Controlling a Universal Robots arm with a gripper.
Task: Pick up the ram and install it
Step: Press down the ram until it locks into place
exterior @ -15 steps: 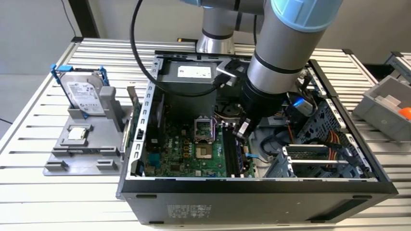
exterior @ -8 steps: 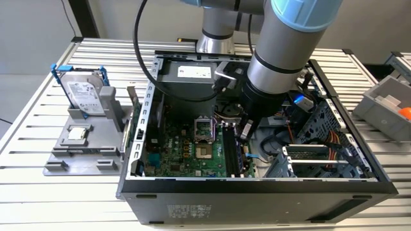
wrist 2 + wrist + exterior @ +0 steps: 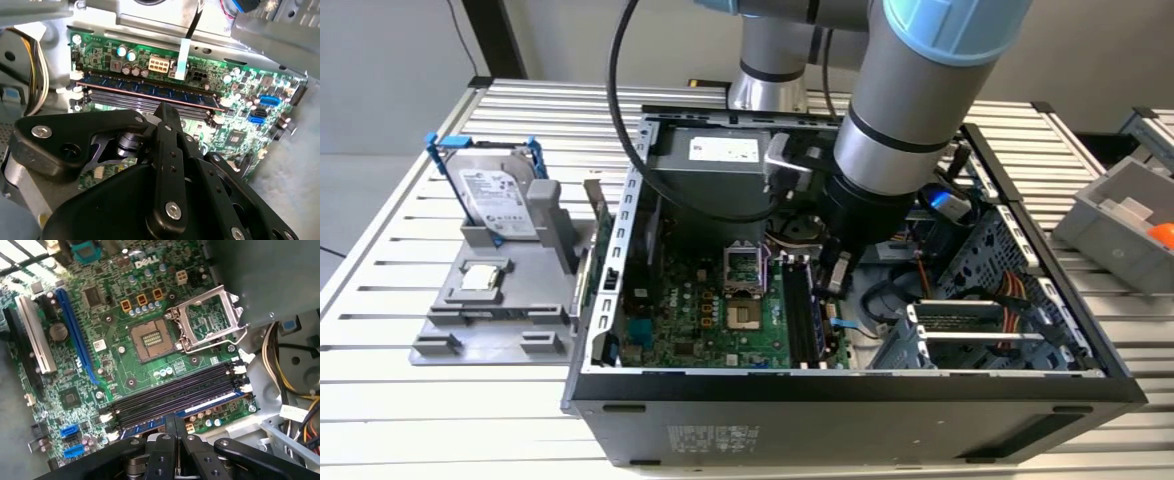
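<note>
Hovering my gripper [image 3: 165, 111] over the motherboard's [image 3: 115, 340] black slots [image 3: 175, 392], fingers drawn together, gripping nothing | one ram [image 3: 150, 91] stick standing in the outermost of four slots, beside the board's edge | one open CPU socket [image 3: 149, 339] | one hard drive [image 3: 498, 195] on the grey holder [image 3: 487, 310] outside the case [image 3: 854, 410] | no print logged

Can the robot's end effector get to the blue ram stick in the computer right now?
Probably yes. The end effector hangs right above the ram, which already lies along one of the long black slots on the motherboard. Nothing stands between them; the yellow cables sit off to one side.
</note>
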